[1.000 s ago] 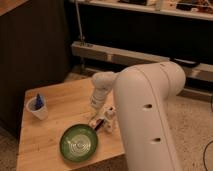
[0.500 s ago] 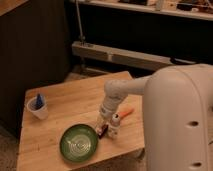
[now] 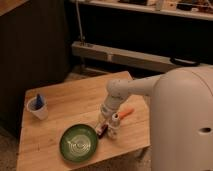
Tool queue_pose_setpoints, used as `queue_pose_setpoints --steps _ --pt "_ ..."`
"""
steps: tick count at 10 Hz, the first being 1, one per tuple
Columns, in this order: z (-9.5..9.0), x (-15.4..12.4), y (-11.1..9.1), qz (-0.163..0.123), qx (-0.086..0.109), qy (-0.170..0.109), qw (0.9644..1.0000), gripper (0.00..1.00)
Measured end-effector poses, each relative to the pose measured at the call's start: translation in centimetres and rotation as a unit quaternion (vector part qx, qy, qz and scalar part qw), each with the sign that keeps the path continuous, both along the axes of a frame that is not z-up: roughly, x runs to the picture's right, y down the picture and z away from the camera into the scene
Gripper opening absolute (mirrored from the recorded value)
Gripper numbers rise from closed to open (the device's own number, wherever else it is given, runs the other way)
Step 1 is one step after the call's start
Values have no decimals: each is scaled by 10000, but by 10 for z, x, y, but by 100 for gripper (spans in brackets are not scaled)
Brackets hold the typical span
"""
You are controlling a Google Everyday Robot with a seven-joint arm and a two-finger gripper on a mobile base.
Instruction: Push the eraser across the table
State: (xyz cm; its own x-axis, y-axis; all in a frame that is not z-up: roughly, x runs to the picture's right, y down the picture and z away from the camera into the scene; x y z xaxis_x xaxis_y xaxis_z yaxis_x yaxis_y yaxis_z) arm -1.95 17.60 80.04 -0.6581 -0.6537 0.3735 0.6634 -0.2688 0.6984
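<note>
Dim room, dark shelving (image 3: 150, 30) behind; small wooden table (image 3: 65, 100) in the middle of the floor, arm (image 3: 130, 90) reaching in from the right over its near half. Gripper (image 3: 105, 120) is low over the tabletop near the front edge, just right of the green plate (image 3: 78, 142); I cannot tell how it is set. I cannot clearly make out the eraser; the small dark block with a reddish end, at the plate's right rim, is part of the gripper itself. Contact between gripper and eraser cannot be confirmed. The white thing just to the right of the dark block is also part of the hand, with an orange piece (image 3: 127, 112) lying beyond it. A white cup (image 3: 37, 107) holding something blue sits well apart at the left edge. Judgement: with the plate on the left, the free direction for a push looks to be away from the front edge, toward the bare middle of the table. Risk: nudging plate instead.
</note>
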Motion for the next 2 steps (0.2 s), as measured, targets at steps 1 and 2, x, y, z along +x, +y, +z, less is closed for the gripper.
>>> queue_pose_setpoints --steps 1,2 --pt "0 -2 0 -10 0 -11 10000 5" --pt "0 -3 0 -17 -1 -20 10000 5"
